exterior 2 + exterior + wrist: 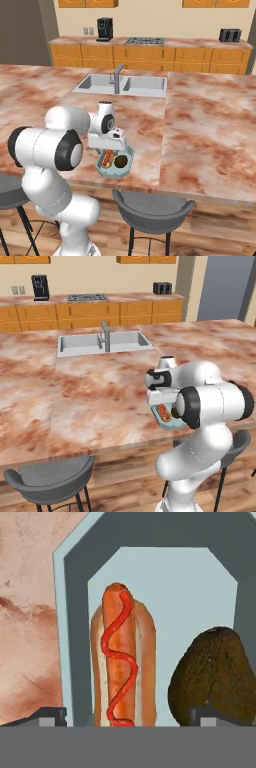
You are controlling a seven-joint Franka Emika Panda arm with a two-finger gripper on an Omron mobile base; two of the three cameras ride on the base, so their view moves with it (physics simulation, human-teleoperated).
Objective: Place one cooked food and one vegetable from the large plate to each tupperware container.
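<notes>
A pale blue-grey tupperware container with cut corners sits near the island counter's front edge. Inside it lie a hot dog with a ketchup squiggle and, to its right, a dark brown avocado. My gripper hangs just above the container, open. Its fingertips stand wide apart on either side of the hot dog and touch nothing. The white hand covers the container's far side. The large plate is out of view.
The marbled island counter stretches left and back, with a sink and faucet at its far side. Grey stools stand below the front edge. Behind is a back counter with a coffee machine.
</notes>
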